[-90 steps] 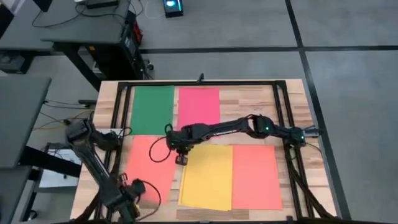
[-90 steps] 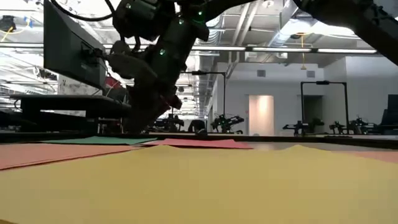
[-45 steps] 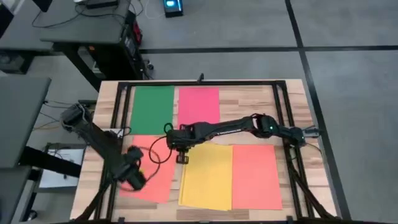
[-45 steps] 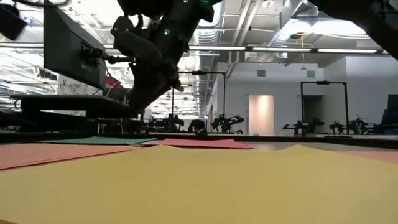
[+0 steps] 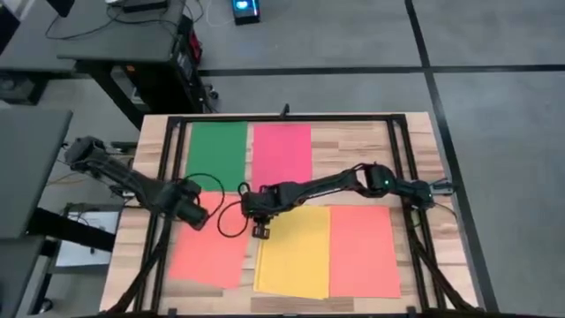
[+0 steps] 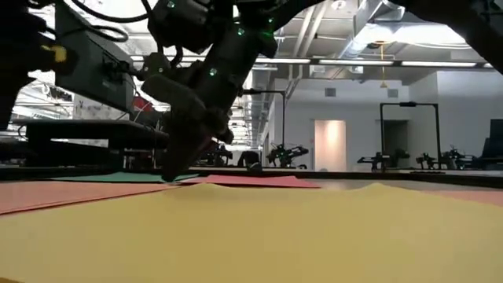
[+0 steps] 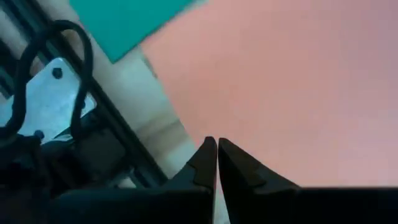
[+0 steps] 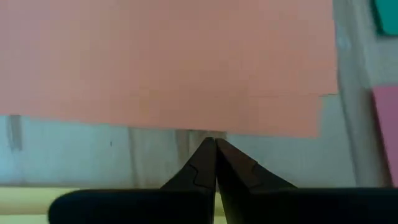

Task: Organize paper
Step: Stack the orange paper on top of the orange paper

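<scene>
Sheets of paper lying flat in five places on the wooden table: green sheet and pink-red sheet side by side along the far row; left orange sheets, yellow sheets and right orange sheet along the near row. Left orange sheets sitting skewed against the others; yellow sheets rippling slightly upward at their far edge in the low view.

Handling, by judgement: very light, thin, limp, prone to sliding on the wood and to creasing under a hard pinch. Lying flush, so offering no edge to grip from above; pressing down with closed tips and dragging, or working at a corner or free edge, looking the safer approach. Overlapping neighbours likely to shift together.

Left gripper hovering at the far edge of the left orange sheets, just near the green sheet's corner; fingers pressed together with no gap, holding nothing in the left wrist view. Contact with the paper not determinable.

Right gripper reaching across to the bare strip between the left orange sheets and the yellow sheets; fingers likewise fully closed, empty, tips pointing at bare wood just beside the orange edge.
</scene>
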Action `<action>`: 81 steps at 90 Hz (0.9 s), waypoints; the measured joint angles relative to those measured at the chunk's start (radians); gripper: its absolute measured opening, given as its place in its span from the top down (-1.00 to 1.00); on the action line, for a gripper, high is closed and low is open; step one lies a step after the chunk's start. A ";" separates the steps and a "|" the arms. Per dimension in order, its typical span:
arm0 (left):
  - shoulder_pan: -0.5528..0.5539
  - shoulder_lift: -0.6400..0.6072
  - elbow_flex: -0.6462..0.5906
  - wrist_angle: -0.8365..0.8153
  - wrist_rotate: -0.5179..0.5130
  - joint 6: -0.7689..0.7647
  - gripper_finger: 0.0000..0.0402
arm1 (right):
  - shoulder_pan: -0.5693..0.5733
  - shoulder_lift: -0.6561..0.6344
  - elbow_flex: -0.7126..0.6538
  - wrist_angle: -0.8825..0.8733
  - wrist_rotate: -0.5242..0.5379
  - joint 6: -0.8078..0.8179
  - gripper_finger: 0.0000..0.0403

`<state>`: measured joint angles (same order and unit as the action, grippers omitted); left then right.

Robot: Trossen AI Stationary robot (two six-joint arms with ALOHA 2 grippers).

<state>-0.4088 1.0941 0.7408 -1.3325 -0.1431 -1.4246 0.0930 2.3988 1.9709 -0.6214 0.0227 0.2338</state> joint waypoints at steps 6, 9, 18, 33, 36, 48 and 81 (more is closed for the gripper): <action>0.029 -0.001 -0.006 -0.059 0.020 -0.010 1.00 | -0.003 0.000 0.000 -0.001 0.000 0.002 1.00; 0.046 -0.002 -0.006 -0.046 0.035 -0.014 1.00 | -0.002 0.000 0.000 -0.002 0.001 0.002 1.00; 0.114 0.019 -0.004 -0.020 0.043 -0.022 1.00 | 0.001 0.000 0.000 -0.002 0.002 0.006 1.00; 0.188 0.059 -0.003 0.053 0.053 -0.031 1.00 | 0.006 0.000 0.000 -0.005 0.001 -0.003 1.00; 0.198 0.069 -0.005 0.084 0.044 -0.017 1.00 | 0.006 0.000 0.000 -0.009 0.000 -0.017 1.00; 0.229 0.094 -0.003 0.118 0.041 -0.003 1.00 | 0.005 0.000 0.000 -0.045 0.000 -0.050 1.00; 0.323 0.238 -0.004 0.072 0.093 0.115 1.00 | 0.017 0.000 0.000 -0.018 0.001 -0.098 1.00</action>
<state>-0.0860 1.3324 0.7372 -1.2603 -0.0502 -1.3095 0.1096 2.3985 1.9709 -0.6395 0.0235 0.1356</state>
